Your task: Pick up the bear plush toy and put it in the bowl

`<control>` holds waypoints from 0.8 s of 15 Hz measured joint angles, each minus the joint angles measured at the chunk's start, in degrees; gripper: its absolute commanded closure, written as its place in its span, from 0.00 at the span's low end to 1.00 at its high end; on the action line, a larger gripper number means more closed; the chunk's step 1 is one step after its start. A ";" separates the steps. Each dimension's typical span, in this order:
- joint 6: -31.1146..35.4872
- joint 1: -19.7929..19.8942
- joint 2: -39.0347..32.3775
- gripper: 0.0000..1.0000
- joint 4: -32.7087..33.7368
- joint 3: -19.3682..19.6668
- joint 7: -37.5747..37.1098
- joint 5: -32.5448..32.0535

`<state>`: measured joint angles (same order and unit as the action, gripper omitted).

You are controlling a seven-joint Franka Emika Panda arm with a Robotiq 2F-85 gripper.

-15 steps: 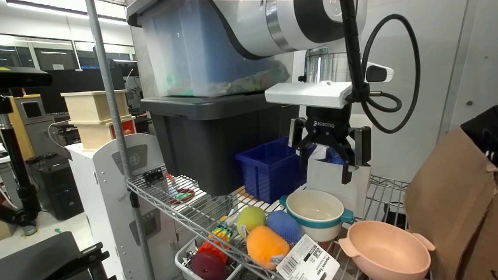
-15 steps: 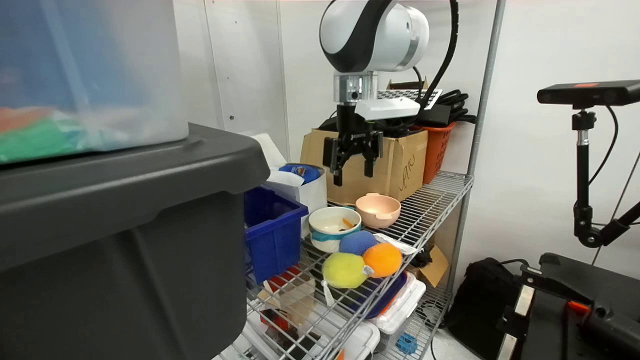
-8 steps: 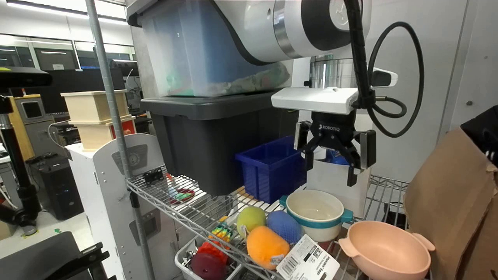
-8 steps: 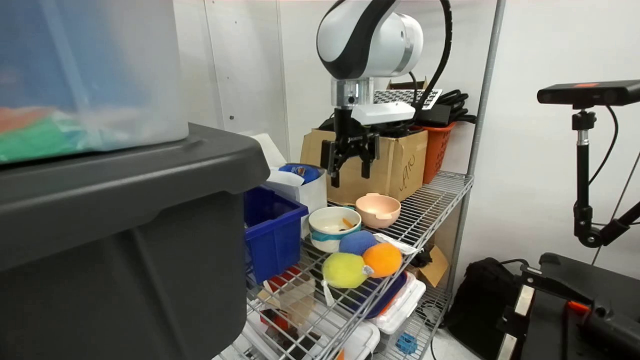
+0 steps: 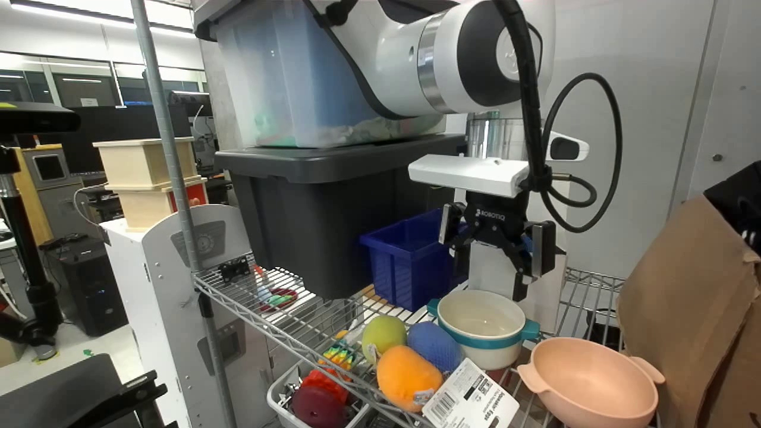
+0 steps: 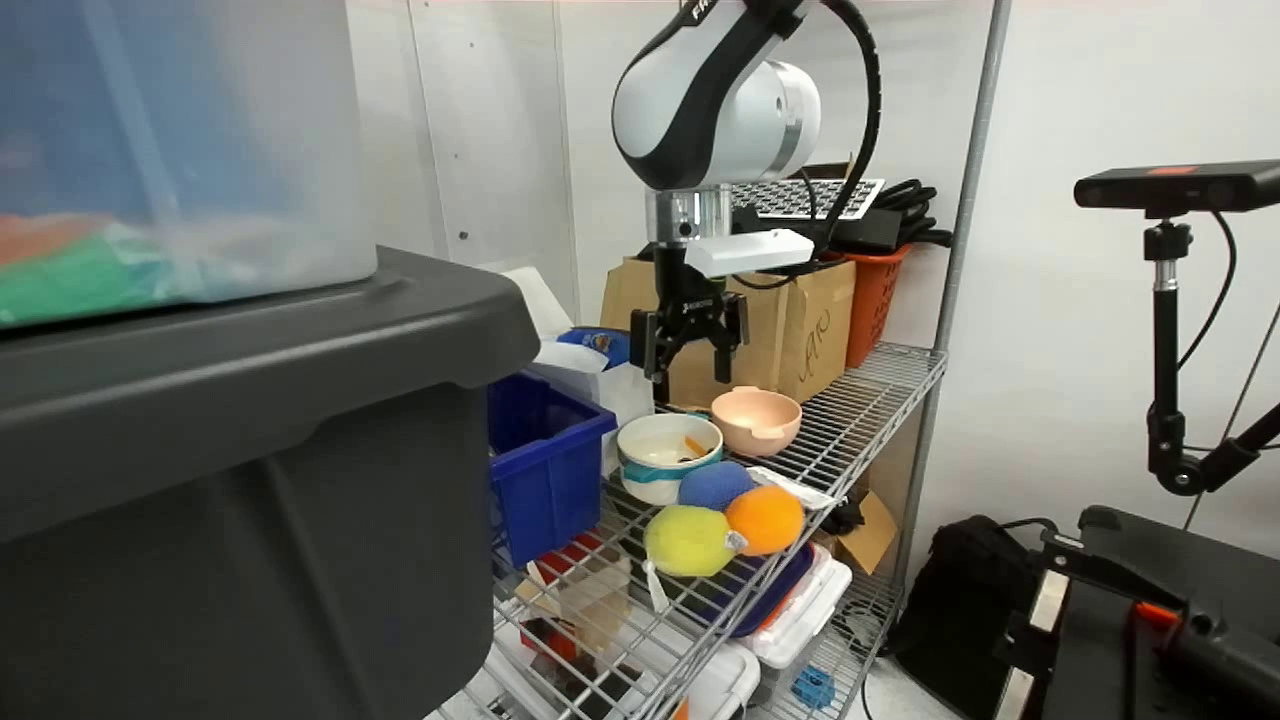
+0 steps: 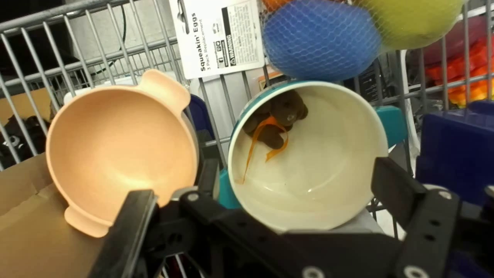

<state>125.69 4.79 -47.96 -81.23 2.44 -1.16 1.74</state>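
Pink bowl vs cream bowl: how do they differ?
Color: the pink bowl is pink all over; the cream bowl has a teal band and teal handles.
Contents: the cream bowl holds the brown bear; no toy shows in the pink bowl.
Shared: both stand upright on the wire shelf.

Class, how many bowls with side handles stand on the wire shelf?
2: the salmon-pink bowl, beside the cardboard box; the cream bowl, beside the blue toy egg, containing the bear plush toy. More may be hidden.

white arm, black cable, black end effector
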 measured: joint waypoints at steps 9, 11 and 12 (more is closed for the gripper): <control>-1.68 -1.87 -2.56 0.00 1.55 -0.33 -1.98 0.00; -2.80 -1.50 -3.29 0.00 3.28 -0.15 -2.05 0.00; -3.32 -1.20 -3.71 0.00 4.24 -0.09 -2.05 0.00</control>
<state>122.37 3.59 -51.67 -76.99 2.35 -3.21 1.74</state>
